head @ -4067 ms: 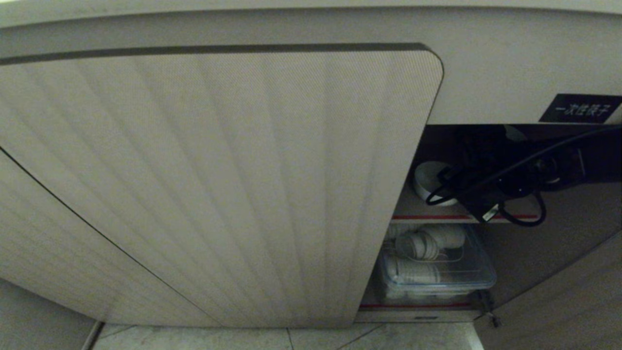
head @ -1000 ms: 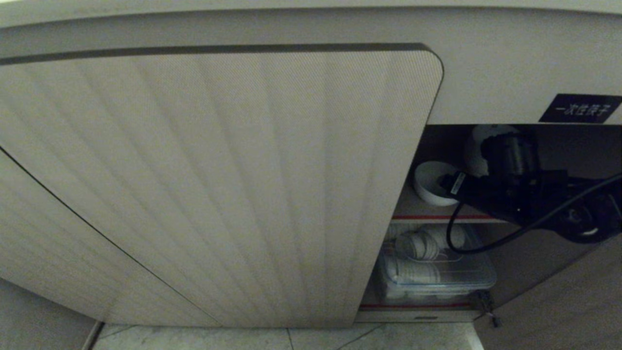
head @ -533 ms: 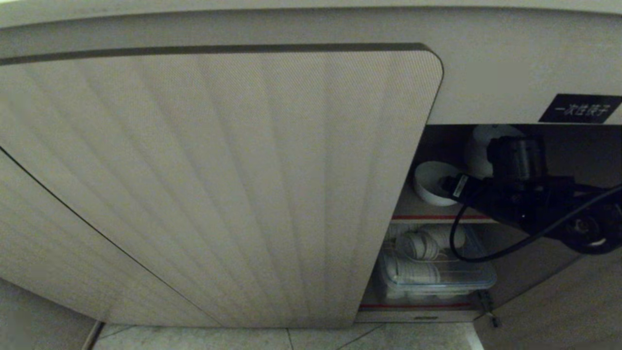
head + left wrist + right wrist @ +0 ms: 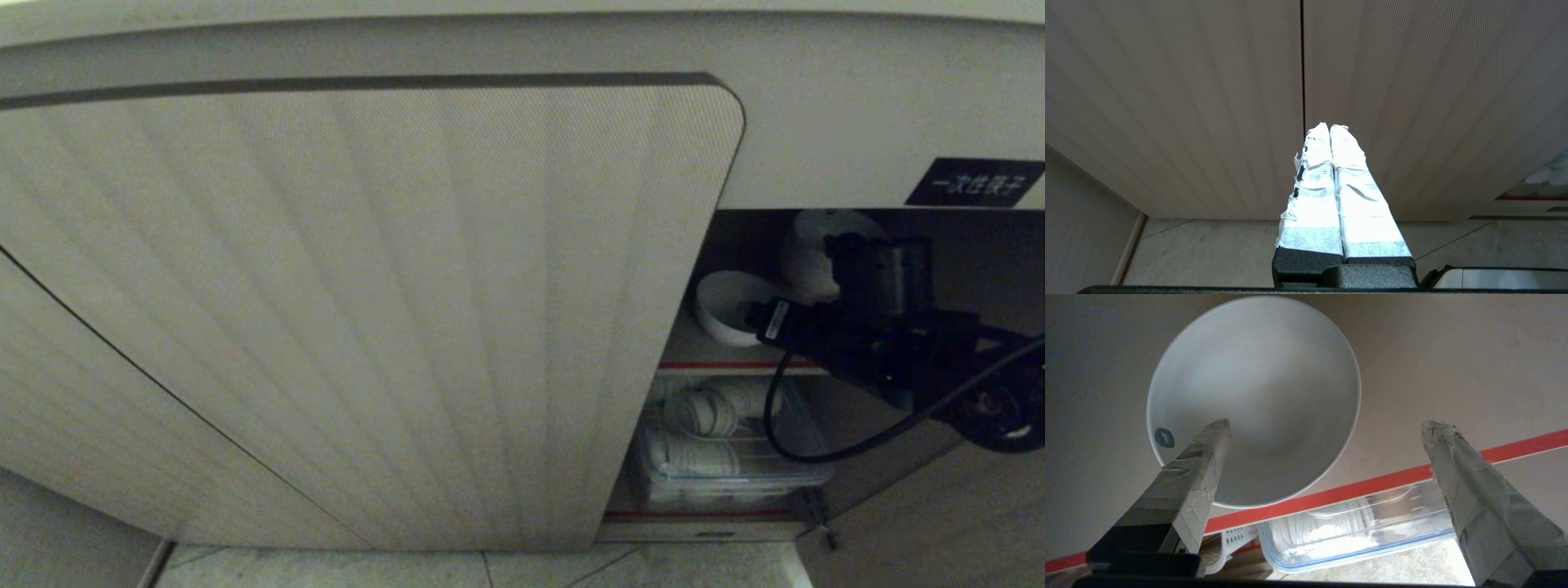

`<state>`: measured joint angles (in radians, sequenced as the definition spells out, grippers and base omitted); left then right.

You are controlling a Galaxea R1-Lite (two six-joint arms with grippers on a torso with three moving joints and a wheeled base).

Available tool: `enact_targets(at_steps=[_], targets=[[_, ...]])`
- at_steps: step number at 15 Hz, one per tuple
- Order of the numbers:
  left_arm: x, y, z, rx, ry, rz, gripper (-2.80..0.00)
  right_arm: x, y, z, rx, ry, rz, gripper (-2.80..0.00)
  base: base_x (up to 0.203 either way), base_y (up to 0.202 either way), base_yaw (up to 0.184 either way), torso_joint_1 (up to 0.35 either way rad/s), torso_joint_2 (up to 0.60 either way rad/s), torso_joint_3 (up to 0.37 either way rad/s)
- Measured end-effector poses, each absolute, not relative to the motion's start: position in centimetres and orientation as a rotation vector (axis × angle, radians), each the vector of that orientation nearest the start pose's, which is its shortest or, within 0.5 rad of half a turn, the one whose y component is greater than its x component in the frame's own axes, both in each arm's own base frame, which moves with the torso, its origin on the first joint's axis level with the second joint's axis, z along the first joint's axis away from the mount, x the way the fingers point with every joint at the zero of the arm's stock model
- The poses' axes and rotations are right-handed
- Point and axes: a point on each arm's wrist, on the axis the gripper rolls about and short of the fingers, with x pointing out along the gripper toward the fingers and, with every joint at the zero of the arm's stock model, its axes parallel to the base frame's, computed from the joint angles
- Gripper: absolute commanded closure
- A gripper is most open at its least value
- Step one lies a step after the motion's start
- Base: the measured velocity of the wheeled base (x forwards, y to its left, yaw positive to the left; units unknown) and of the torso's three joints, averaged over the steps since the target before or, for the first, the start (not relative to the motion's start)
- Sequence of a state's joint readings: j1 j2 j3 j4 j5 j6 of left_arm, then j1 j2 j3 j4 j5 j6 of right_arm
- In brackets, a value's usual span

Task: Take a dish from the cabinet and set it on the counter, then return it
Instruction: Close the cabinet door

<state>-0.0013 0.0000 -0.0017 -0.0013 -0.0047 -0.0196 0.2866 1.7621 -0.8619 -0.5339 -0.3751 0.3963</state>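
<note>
The dish, a plain white bowl, rests on the cabinet's upper shelf, which has a red edge. My right arm reaches into the opening just right of the dish. In the right wrist view the dish lies close ahead. My right gripper is open and empty: one taped finger overlaps the bowl's rim and the other stands well off to its side. My left gripper is shut, parked facing the ribbed door. The counter is out of view.
On the lower shelf a clear plastic box holds a stack of white bowls. Another white round piece sits behind my arm. A black label marks the cabinet front. Closed doors fill the left, above a tiled floor.
My right arm has shifted a little and turned, uncovering more of the dish. The dish has stayed on the shelf.
</note>
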Motion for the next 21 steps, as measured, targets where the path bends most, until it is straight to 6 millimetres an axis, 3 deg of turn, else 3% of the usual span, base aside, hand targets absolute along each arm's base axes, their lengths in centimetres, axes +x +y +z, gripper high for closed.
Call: enact_targets(at_steps=[13,21], targets=[[-2.3,0.0,7.6,-0.02,-0.003,-0.006,0.0,30.2,8.2,17.0,0.226,0.28,-0.128,-2.8,0.0,0.0,0.0,0.0,0.0,0.0],[-2.3,0.0,7.6,-0.019,-0.003,-0.006,0.0,29.3,8.4,16.7,0.174,0.261,-0.025,-2.8,0.0,0.0,0.0,0.0,0.0,0.0]])
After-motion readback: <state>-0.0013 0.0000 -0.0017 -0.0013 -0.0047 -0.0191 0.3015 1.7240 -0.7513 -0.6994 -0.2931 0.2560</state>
